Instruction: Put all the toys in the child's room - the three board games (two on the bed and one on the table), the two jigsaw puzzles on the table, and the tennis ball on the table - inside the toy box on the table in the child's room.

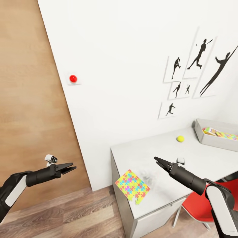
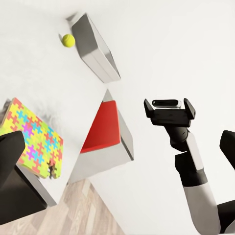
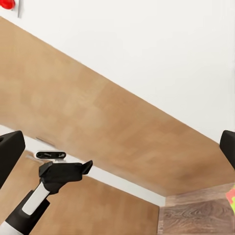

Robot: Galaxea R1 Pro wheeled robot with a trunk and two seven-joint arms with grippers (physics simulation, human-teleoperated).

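Observation:
A jigsaw puzzle (image 1: 132,186) (image 2: 32,139) of bright interlocking pieces lies on the near left corner of the pale grey table (image 1: 158,152), overhanging the edge a little. Farther back on the table rests the tennis ball (image 1: 180,138) (image 2: 68,40). The light-grey toy box (image 1: 211,140) (image 2: 95,46) stands at the back right with a colourful flat item (image 1: 219,133) in it. My left gripper (image 1: 71,168) hovers over the floor left of the table, open and empty. My right gripper (image 1: 158,161) hangs open above the table's middle, right of the puzzle.
A red chair (image 1: 198,205) (image 2: 103,125) is tucked under the table at the right. A white wall with black silhouette pictures (image 1: 195,69) and a red button (image 1: 73,78) rises behind. A wooden panel (image 1: 29,99) stands at the left over wood flooring (image 1: 66,215).

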